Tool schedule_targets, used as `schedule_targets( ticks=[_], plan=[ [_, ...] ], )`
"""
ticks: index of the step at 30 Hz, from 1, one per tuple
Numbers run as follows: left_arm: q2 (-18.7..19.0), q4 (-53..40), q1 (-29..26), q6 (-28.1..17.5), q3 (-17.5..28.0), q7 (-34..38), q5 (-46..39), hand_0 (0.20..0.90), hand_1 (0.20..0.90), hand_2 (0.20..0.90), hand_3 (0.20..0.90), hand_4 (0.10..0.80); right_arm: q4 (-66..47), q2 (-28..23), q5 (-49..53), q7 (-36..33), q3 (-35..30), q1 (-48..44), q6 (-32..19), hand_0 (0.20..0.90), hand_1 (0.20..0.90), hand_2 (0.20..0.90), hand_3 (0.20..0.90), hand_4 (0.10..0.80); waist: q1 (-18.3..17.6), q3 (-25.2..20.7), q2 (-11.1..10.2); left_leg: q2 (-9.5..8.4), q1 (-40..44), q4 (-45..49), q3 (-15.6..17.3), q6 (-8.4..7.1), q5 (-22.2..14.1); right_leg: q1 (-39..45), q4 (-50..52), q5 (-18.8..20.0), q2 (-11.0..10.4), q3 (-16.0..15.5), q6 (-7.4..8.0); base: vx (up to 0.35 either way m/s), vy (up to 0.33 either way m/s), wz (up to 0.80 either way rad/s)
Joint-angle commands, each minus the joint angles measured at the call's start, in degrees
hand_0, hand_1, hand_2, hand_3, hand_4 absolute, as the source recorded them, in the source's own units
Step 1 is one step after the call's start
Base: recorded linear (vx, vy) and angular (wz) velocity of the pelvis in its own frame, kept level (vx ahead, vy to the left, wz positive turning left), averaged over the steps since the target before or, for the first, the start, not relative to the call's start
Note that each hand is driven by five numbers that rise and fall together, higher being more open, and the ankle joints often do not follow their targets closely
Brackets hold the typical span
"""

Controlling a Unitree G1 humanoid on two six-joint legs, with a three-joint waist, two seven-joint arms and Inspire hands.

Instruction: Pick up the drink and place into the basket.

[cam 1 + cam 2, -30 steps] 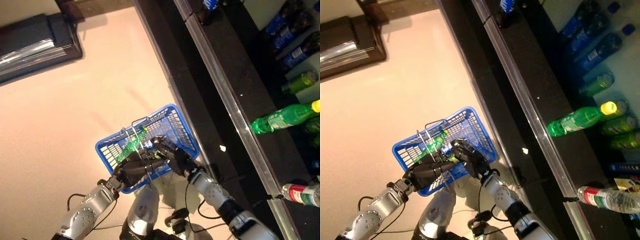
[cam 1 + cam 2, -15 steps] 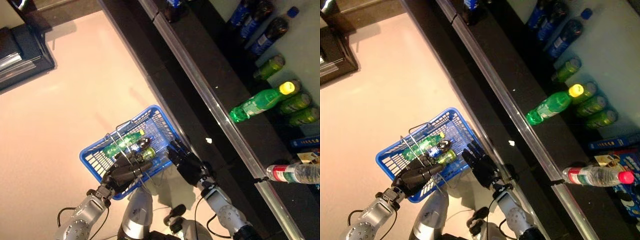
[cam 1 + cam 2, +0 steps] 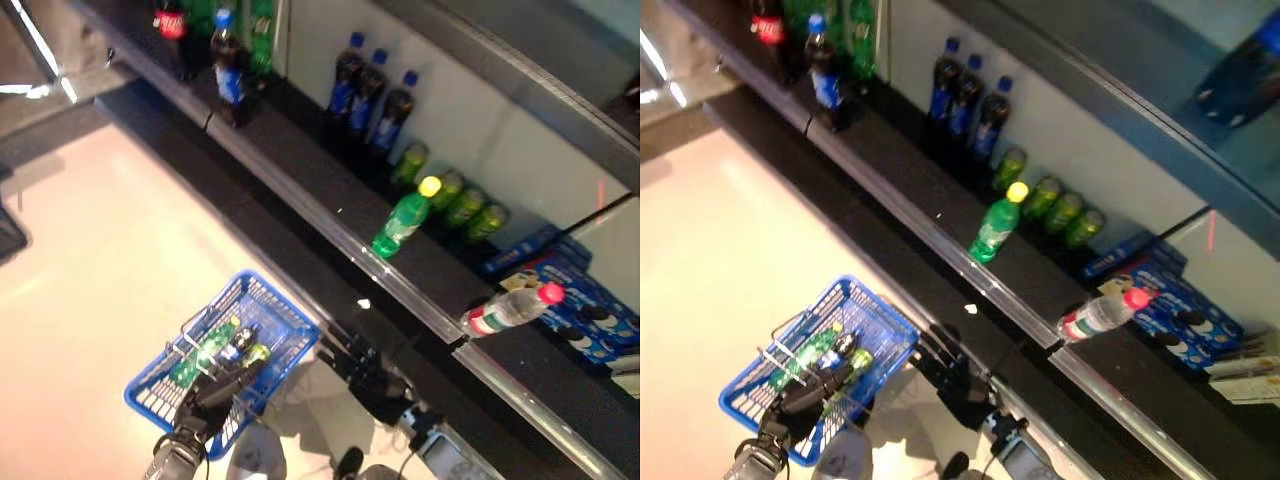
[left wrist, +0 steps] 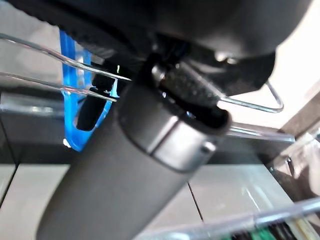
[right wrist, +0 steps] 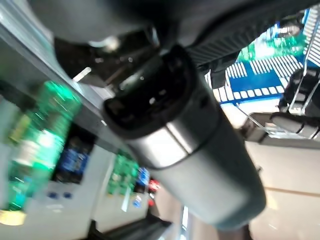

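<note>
Our right hand (image 3: 352, 362) has pulled out of the blue basket (image 3: 290, 322) to its 3 o'clock side, fingers straight and empty. Our left hand (image 3: 222, 388) has curled fingers round the wire handle, and the green drink (image 3: 203, 348) lies inside, so we think this drink is done.

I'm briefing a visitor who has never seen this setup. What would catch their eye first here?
First, the blue basket low on the pale floor, drinks already in it, with the left hand curled round its wire handle. Next, the green bottle with a yellow cap standing alone on the dark shelf, ahead of the rows at the back. The right hand hangs open beside the basket.
</note>
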Motion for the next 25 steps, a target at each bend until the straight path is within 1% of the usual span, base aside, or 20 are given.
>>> schedule_targets(
  ticks=[1, 3, 4, 5, 8, 9, 10, 12, 14, 16, 21, 23, 25],
  plan=[
    [-3.33, -8.21, -1.31, -9.97, -2.02, -5.7, 5.06, 0.3, 0.3, 0.3, 0.2, 0.1, 2.34, -2.33, -2.52, 2.57, -2.58, 1.4, -0.6, 0.9, 0.9, 0.9, 0.9, 0.8, -1.14, -7.72, 6.8, 2.79, 5.5, -0.14, 7.15, -0.14, -4.41, -3.25, -3.06, 7.75, 0.58, 2.77, 0.85, 0.003, 0.014, -0.06],
    [-4.29, -1.93, -2.56, -9.9, -1.04, -4.96, 5.48, 0.3, 0.3, 0.3, 0.2, 0.1, 8.03, -1.79, -7.32, 1.37, -4.25, 1.05, -1.13, 0.9, 0.9, 0.9, 0.9, 0.8, -2.32, -8.32, 7.06, 3.12, 6.29, -0.14, 8.62, -0.28, -4.63, -2.95, -3.39, 7.91, 0.48, 3.33, 0.78, 0.005, 0.014, -0.17],
    [-4.47, -1.02, -2.93, -9.56, -0.91, -4.47, 5.61, 0.3, 0.3, 0.3, 0.2, 0.1, 8.85, -1.65, -8.3, 0.24, -4.5, 0.88, -0.95, 0.9, 0.9, 0.9, 0.9, 0.8, -2.51, -8.36, 7.13, 3.17, 6.46, -0.14, 8.88, -0.29, -4.67, -2.88, -3.46, 7.96, 0.46, 3.44, 0.77, 0.006, 0.016, -0.25],
    [-5.31, 3.64, -4.06, -10.09, -0.25, -3.76, 7.21, 0.3, 0.3, 0.3, 0.2, 0.1, 13.31, -1.49, -12.47, -1.44, -5.21, 0.21, -0.75, 0.9, 0.9, 0.9, 0.9, 0.8, -3.27, -8.77, 7.26, 3.36, 6.89, -0.14, 9.91, -0.42, -4.83, -2.7, -3.7, 8.04, 0.34, 3.69, 0.77, 0.005, 0.012, -0.19],
    [-7.13, 14.3, -6.65, -11.1, 0.79, -2.67, 9.13, 0.3, 0.3, 0.3, 0.2, 0.1, 24.53, -1.28, -20.03, -5.39, -5.8, -1.91, -3.26, 0.9, 0.9, 0.9, 0.9, 0.8, -4.15, -9.35, 7.65, 3.55, 7.55, -0.14, 11.26, -0.54, -5.06, -2.39, -3.9, 8.1, 0.2, 4.2, 0.67, 0.015, 0.018, -0.17],
    [-7.61, 17.3, -7.47, -11.37, 1.18, -2.12, 9.76, 0.3, 0.3, 0.3, 0.2, 0.1, 27.93, -1.12, -21.91, -7.28, -6.03, -2.53, -3.94, 0.9, 0.9, 0.9, 0.9, 0.8, -4.33, -9.53, 7.78, 3.57, 7.7, -0.14, 11.56, -0.57, -5.13, -2.33, -3.85, 8.04, 0.14, 4.3, 0.63, 0.018, 0.019, -0.24],
    [-8.42, 20.75, -8.45, -11.06, 1.8, -1.29, 9.63, 0.3, 0.3, 0.3, 0.2, 0.1, 31.22, -0.92, -23.66, -10.09, -6.4, -3.24, -3.21, 0.9, 0.9, 0.9, 0.9, 0.8, -4.56, -9.77, 7.98, 3.62, 7.81, -0.14, 11.96, -0.61, -5.2, -2.21, -3.85, 7.98, 0.08, 4.31, 0.56, 0.015, 0.015, -0.17],
    [-9.41, 26.07, -10.0, -11.46, 2.94, -0.43, 10.32, 0.3, 0.3, 0.3, 0.2, 0.1, 36.58, -0.32, -24.45, -11.86, -7.68, -4.23, -3.28, 0.9, 0.9, 0.9, 0.9, 0.8, -4.93, -10.07, 8.3, 3.66, 7.85, -0.14, 12.38, -0.7, -5.38, -2.02, -3.92, 7.87, -0.03, 4.29, 0.46, 0.01, 0.013, -0.13],
    [-9.99, 29.58, -10.76, -11.99, 3.74, -0.22, 10.37, 0.3, 0.3, 0.3, 0.2, 0.1, 39.47, 0.34, -24.56, -13.42, -9.1, -4.66, -3.89, 0.9, 0.9, 0.9, 0.9, 0.8, -5.23, -10.37, 8.53, 3.59, 7.76, -0.14, 12.52, -0.75, -5.47, -2.05, -3.95, 7.8, -0.11, 4.34, 0.39, 0.007, 0.008, -0.11],
    [-10.56, 32.85, -11.44, -12.29, 4.86, 0.23, 9.92, 0.3, 0.3, 0.3, 0.2, 0.1, 42.2, 0.97, -27.13, -15.44, -10.59, -4.78, -5.42, 0.9, 0.9, 0.9, 0.9, 0.8, -5.71, -10.68, 8.78, 3.57, 7.84, -0.14, 12.92, -0.77, -5.57, -2.08, -3.85, 7.6, -0.17, 4.49, 0.28, 0.006, 0.006, -0.02],
    [-11.19, 36.49, -12.38, -12.18, 5.94, 2.57, 9.54, 0.3, 0.3, 0.3, 0.2, 0.1, 45.36, 0.79, -35.13, -19.71, -10.63, -5.27, -7.16, 0.9, 0.9, 0.9, 0.9, 0.8, -6.22, -11.01, 9.13, 3.52, 8.01, -0.14, 13.56, -0.7, -5.74, -2.28, -3.45, 7.16, -0.3, 4.66, 0.0, 0.005, 0.006, -0.08],
    [-11.32, 37.54, -12.54, -12.17, 6.24, 2.78, 8.79, 0.3, 0.3, 0.3, 0.2, 0.1, 45.82, 0.77, -35.47, -20.08, -10.4, -5.39, -7.67, 0.9, 0.9, 0.9, 0.9, 0.8, -6.28, -11.04, 9.21, 3.53, 7.99, -0.14, 13.63, -0.68, -5.72, -2.4, -3.33, 7.06, -0.35, 4.8, -0.07, 0.006, 0.005, -0.11],
    [-11.71, 38.16, -12.83, -12.71, 7.12, 3.59, 5.19, 0.3, 0.3, 0.3, 0.2, 0.1, 46.02, 0.88, -36.18, -20.74, -10.41, -5.6, -8.74, 0.9, 0.9, 0.9, 0.9, 0.8, -6.34, -11.16, 9.28, 3.49, 7.85, -0.14, 13.62, -0.68, -5.73, -2.54, -3.23, 6.98, -0.35, 5.0, -0.15, 0.004, 0.0, -0.02]
  ],
)
